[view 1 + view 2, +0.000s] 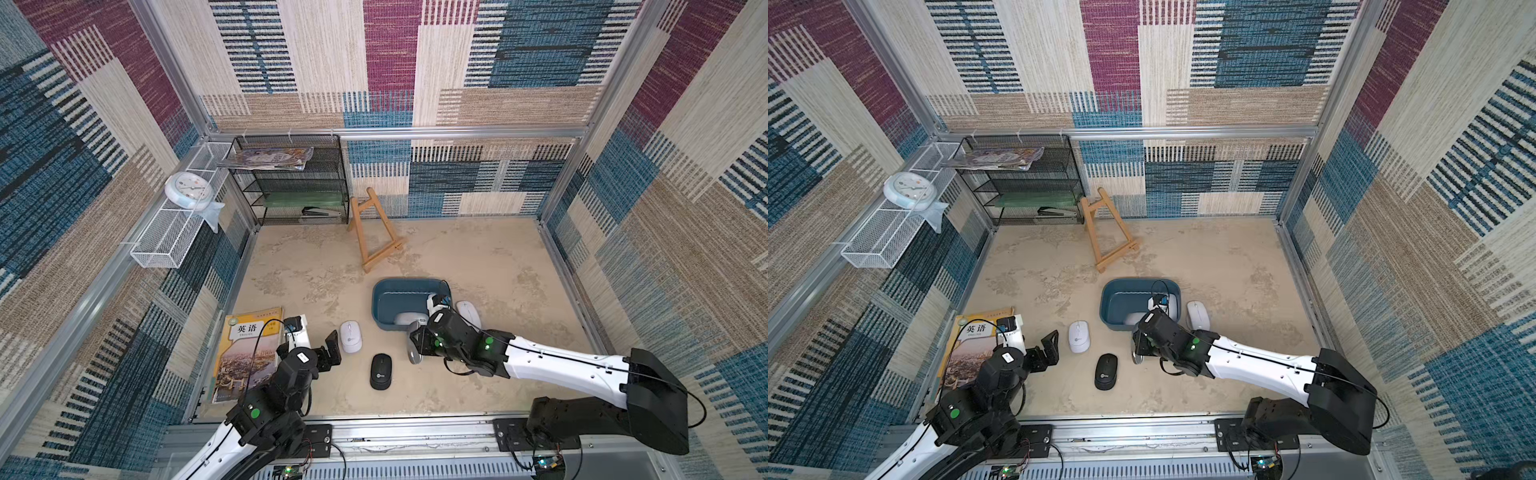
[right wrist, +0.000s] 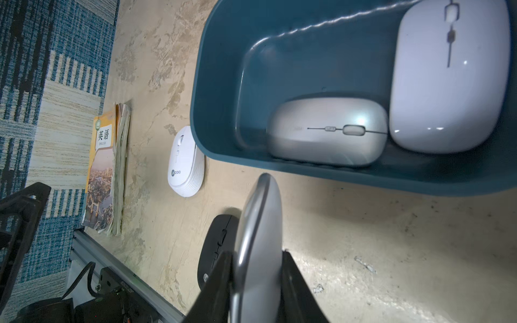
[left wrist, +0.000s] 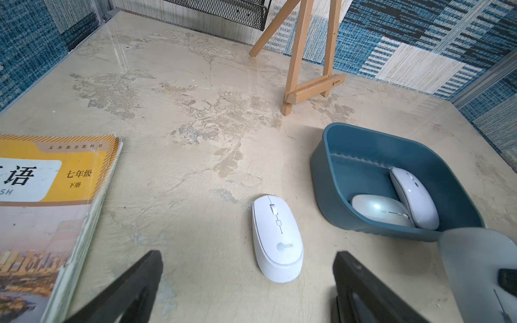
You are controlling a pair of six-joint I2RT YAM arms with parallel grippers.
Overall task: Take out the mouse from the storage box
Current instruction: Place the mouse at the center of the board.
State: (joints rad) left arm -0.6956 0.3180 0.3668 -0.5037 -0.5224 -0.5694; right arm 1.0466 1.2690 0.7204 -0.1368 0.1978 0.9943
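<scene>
Starting closest in: got the right gripper [image 2: 256, 256] clamped on a grey mouse [image 2: 260, 221], held up on its edge and squeezed across its flat faces. Already out of the storage box [image 2: 218, 84], sitting just on the near side of its front wall. It's hanging clear above the table [image 1: 498, 266].

Over on the other arm, left gripper [image 3: 247, 256] spread wide with nothing in it. Right ahead of those open fingers, a ribbed white mouse [image 3: 277, 237] lying flat on the table. Between the two grippers, a black mouse [image 1: 381, 371], also flat. Off the left gripper's outer side, a yellow English textbook [image 1: 249, 353].

Just beyond the right gripper, inside the box: a silver mouse [image 2: 327, 131] lying along the near wall, and a glossy white mouse [image 2: 447, 75] right up against it, at a right angle. Outside the box, on the right gripper's outer side, a loose white mouse [image 1: 468, 312] beside the box wall.

Way back from both grippers: a wooden easel [image 1: 374, 232], then a black mesh rack [image 1: 299, 187] in the far corner, plus a white wire basket [image 1: 174, 232] on the side wall with a round clock [image 1: 189, 189] on it.
</scene>
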